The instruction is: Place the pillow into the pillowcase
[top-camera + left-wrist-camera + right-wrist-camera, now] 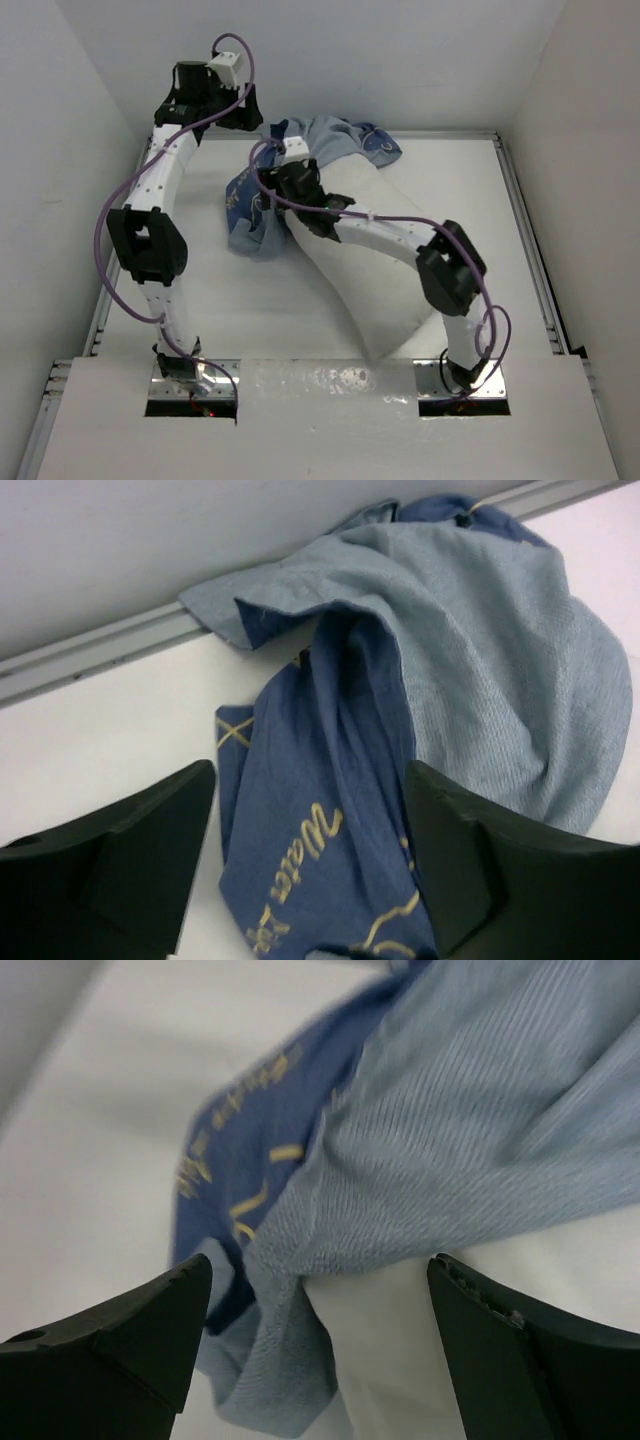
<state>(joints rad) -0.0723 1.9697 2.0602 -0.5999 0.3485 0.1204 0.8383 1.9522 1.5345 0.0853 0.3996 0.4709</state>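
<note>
The white pillow [380, 290] lies slantwise across the middle of the table. Its far end is covered by the blue pillowcase [330, 140], bunched with its grey-blue inside turned out. My left gripper [262, 122] hangs at the back by the case's far-left end. In the left wrist view it [310, 880] is open, with a navy fold of the pillowcase [300, 840] lying loose between the fingers. My right gripper [272, 195] hovers over the case's left edge. It [320, 1350] is open above the pillowcase hem [470, 1130] and the bare pillow [400, 1370].
A metal rail [90, 655] runs along the back wall just behind the cloth. Another rail [530, 260] borders the table on the right. White walls close in on three sides. Purple cables [110, 215] loop off both arms.
</note>
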